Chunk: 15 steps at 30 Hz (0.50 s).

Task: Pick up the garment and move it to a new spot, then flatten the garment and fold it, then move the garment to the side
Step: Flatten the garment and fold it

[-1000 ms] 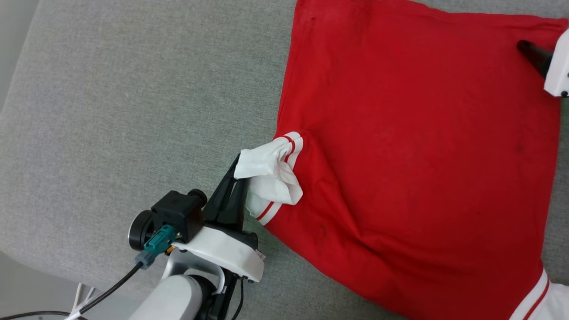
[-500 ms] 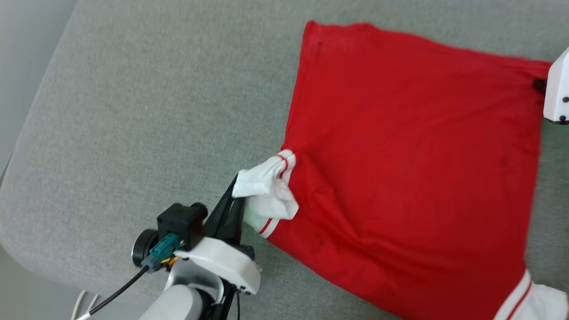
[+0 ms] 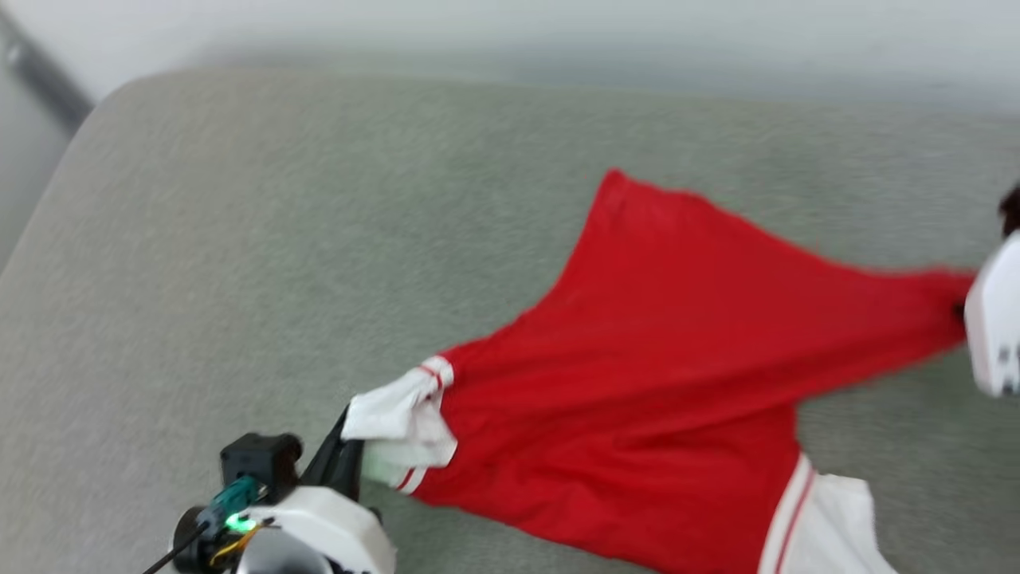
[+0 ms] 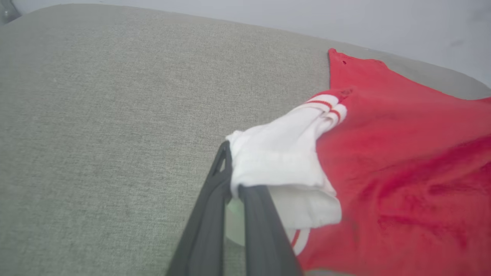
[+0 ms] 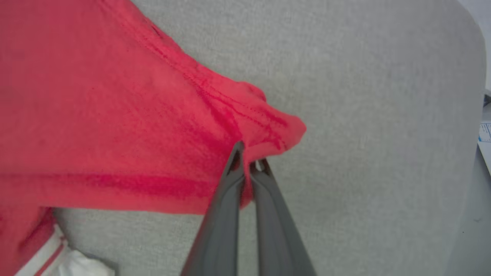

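L gripper [image 4: 231,180]: pinched shut on the white sleeve [image 4: 282,159] of the garment [image 3: 637,399]. Cloth bunched over and round both tips, draping down over the finger nearer the red body. Red-striped cuff trim just beyond the tips. Nothing btw the fingers but cloth.

R gripper [image 5: 249,159]: closed tight on a red hem corner [image 5: 276,128]. Tips buried in the fold, with a small flap poking out past them. Stitched edge running up and away from the fingers on the body side.

Garment stretched btw the two pairs of fingers over the grey cushion [image 3: 279,239]. Red body fanning wide from the L fingers, narrowing to a taut point at the R tips. Looks raised off the cushion near the R fingers, shadow underneath; can't tell how much of the rest is lifted, head view blurred. Far red corner well beyond both grippers, low on the cushion. Other sleeve [image 3: 829,522], white w/ red stripes, below the stretched span, nearer the R fingers than the L, apart from both. Plain red face showing.
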### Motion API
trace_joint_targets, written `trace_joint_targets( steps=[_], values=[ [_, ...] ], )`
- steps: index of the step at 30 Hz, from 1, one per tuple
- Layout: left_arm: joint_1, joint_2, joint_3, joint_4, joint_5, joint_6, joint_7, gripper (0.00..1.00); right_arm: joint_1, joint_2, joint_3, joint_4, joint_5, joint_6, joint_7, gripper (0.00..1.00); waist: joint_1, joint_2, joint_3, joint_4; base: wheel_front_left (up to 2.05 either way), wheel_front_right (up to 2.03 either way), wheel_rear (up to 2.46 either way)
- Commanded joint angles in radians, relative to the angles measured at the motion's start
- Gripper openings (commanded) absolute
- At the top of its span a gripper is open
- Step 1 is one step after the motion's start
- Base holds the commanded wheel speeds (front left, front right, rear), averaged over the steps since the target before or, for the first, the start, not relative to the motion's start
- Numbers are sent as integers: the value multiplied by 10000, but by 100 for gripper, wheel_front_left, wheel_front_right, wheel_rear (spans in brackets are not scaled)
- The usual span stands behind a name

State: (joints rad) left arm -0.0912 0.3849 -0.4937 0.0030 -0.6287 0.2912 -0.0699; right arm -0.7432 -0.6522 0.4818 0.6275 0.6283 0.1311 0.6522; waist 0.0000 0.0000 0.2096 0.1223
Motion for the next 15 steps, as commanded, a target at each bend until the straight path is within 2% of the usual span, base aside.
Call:
trace_joint_targets(
  steps=[1,4,7,12,13,14,15],
  values=[
    [274,178,93,-39,-79,87,74,0,920,-181,-113,-354,102,-7,118,0,0,0,-743,-844,0,0,0],
    [630,485,155,12,-68,225,275,0,2419,-252,-508,-949,150,-7,262,0,0,0,-1063,-1296,0,0,0],
    [857,638,170,-28,-171,310,487,0,3995,-18,-1026,-1479,165,-8,454,0,0,0,-1220,-1627,0,0,0],
    [1031,778,219,-102,-244,430,657,0,6275,997,-2282,-1976,77,-7,514,0,0,0,-1262,-1986,0,0,0],
    [1052,812,213,-114,-229,432,684,0,6636,1231,-2490,-2077,-24,-7,508,38,0,0,-1271,-2029,0,0,0],
    [1051,839,207,-134,-206,462,711,0,6932,1499,-2735,-2201,-79,-5,448,100,0,0,-1275,-2069,0,0,0],
    [1060,860,215,-157,-190,493,715,0,7137,1722,-3017,-2347,-171,-5,345,100,0,0,-1283,-2112,0,0,0]
  ],
)
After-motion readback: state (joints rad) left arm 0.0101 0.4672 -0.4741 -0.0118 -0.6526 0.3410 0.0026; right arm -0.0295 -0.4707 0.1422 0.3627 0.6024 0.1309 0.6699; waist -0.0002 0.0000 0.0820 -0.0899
